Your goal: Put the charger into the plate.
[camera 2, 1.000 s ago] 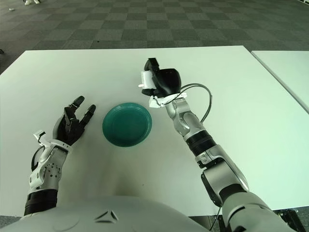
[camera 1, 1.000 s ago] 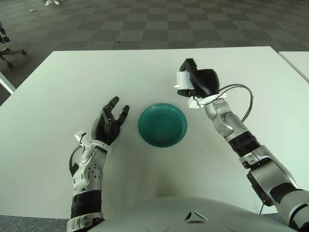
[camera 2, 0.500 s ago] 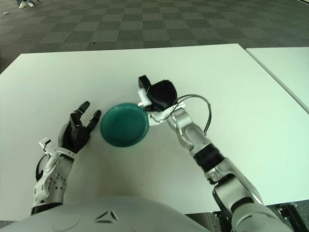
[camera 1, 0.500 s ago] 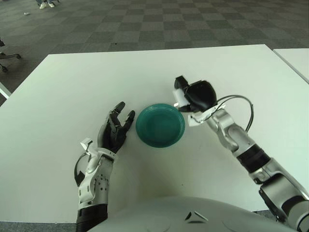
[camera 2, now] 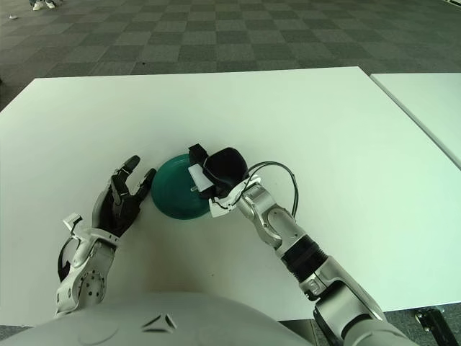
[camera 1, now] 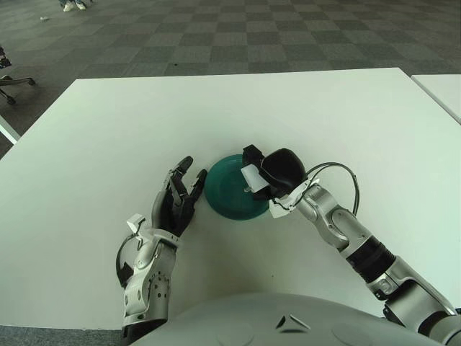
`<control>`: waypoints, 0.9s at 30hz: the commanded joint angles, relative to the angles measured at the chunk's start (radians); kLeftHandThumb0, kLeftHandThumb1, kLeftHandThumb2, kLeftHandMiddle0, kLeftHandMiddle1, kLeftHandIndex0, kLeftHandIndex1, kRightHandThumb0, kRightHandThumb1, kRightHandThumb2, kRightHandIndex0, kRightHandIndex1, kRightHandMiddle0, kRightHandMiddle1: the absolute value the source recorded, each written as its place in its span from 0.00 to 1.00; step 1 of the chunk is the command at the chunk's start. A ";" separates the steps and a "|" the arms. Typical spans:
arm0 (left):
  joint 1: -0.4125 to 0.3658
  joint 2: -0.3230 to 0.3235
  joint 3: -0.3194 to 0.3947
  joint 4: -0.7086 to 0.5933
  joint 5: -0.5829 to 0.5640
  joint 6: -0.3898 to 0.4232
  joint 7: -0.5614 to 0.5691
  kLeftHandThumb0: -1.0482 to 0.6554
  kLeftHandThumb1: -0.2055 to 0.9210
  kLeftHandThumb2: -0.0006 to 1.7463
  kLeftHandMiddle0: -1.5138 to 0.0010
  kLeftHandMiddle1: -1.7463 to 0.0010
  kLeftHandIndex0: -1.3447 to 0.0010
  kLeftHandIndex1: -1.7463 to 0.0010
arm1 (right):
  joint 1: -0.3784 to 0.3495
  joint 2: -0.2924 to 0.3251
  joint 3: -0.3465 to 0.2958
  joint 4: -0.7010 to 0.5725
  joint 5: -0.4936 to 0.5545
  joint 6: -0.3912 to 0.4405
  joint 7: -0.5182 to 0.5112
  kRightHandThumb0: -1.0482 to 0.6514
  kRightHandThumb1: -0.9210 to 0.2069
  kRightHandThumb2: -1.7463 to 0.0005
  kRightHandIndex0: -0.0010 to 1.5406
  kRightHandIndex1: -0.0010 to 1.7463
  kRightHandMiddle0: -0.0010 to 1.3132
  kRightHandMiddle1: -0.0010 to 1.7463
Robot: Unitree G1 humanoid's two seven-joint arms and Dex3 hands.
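A dark green plate (camera 1: 227, 189) lies on the white table (camera 1: 108, 130), near its middle. My right hand (camera 1: 272, 171) hangs over the plate's right half, its fingers shut on a small white charger (camera 1: 250, 177) that is held just above the plate's inside. The hand covers the plate's right rim. In the right eye view the charger (camera 2: 197, 176) shows at the left of the right hand (camera 2: 220, 169), over the plate (camera 2: 173, 196). My left hand (camera 1: 177, 198) is just left of the plate, fingers spread, holding nothing.
A thin cable (camera 1: 344, 173) loops off my right wrist above the table. A second white table's corner (camera 1: 446, 90) shows at the far right. Beyond the far table edge lies dark checked carpet (camera 1: 238, 36), with a chair base (camera 1: 9, 76) at the left.
My right hand has come down and leftward with the charger, from beyond the plate's right side to over the plate. The left hand has edged nearer the plate.
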 commanded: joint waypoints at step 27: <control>0.096 -0.051 -0.158 0.004 0.069 -0.066 0.100 0.16 1.00 0.52 0.71 1.00 1.00 0.54 | 0.088 -0.010 0.003 -0.230 -0.206 -0.003 0.154 0.19 0.03 0.58 0.21 0.94 0.13 0.82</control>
